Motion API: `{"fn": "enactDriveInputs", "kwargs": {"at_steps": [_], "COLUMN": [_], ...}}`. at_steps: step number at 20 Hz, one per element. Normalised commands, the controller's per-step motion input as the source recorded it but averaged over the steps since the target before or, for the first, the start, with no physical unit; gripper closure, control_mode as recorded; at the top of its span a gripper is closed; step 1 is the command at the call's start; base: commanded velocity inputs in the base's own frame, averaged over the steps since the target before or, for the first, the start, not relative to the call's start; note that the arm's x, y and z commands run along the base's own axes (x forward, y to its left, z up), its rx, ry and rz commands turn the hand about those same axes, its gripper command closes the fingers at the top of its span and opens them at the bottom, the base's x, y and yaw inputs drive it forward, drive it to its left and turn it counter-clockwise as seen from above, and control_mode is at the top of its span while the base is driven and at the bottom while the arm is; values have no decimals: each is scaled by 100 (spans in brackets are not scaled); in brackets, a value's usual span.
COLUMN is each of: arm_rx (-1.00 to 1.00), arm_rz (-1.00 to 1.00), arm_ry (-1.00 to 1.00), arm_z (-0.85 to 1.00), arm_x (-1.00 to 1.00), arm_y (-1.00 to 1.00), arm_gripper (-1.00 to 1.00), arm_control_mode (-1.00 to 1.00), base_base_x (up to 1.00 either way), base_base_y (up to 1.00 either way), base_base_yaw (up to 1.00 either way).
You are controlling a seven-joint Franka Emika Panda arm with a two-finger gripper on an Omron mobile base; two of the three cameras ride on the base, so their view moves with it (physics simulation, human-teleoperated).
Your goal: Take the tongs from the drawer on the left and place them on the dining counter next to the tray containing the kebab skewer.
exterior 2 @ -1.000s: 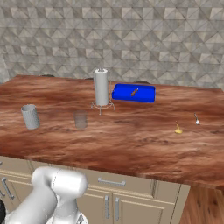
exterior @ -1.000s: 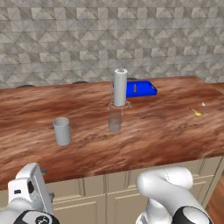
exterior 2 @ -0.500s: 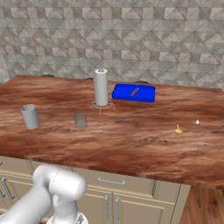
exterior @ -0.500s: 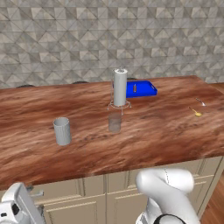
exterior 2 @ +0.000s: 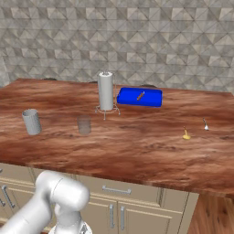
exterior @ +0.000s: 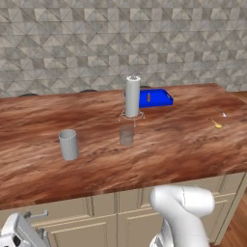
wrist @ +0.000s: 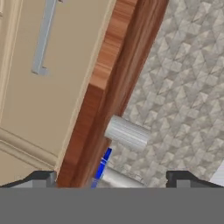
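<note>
Grey tiled wall backs the dining counter (exterior: 159,154) bearing the tray (exterior: 161,99); end effector (wrist: 111,179) gapes wide, empty.

My arm (exterior: 182,212) is a smooth, glossy white tube with rounded, bulging joints, like thick bent pipe. From the right base view the arm shows a fat white elbow with soft grey shading underneath. A pale grey, boxy metal part of my hand (exterior: 19,233) has angular edges. The two fingertips (wrist: 41,178) of my claw are small, dark, blocky stubs.
</note>
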Motion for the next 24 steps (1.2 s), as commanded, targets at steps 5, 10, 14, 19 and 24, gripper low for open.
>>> {"fn": "enactDriveInputs", "kwargs": {"at_steps": [5,10,14,19,24], "arm_rx": [0,0,0,14,25], "arm_rz": [17,9,0,0,1], "arm_ry": [-12,-15,-10,-4,0], "arm_z": [-40,-7,0,-15,-9], "arm_x": [41,14,0,0,0], "arm_y": [23,13,0,0,0], "arm_gripper": [-100,-100,-100,-100,-100], "arm_control_mode": [-100,-100,-100,-100,-100], "base_base_x": [0,0,0,0,0], "base_base_y": [0,0,0,0,0], "base_base_yaw": [0,0,0,0,0]}}
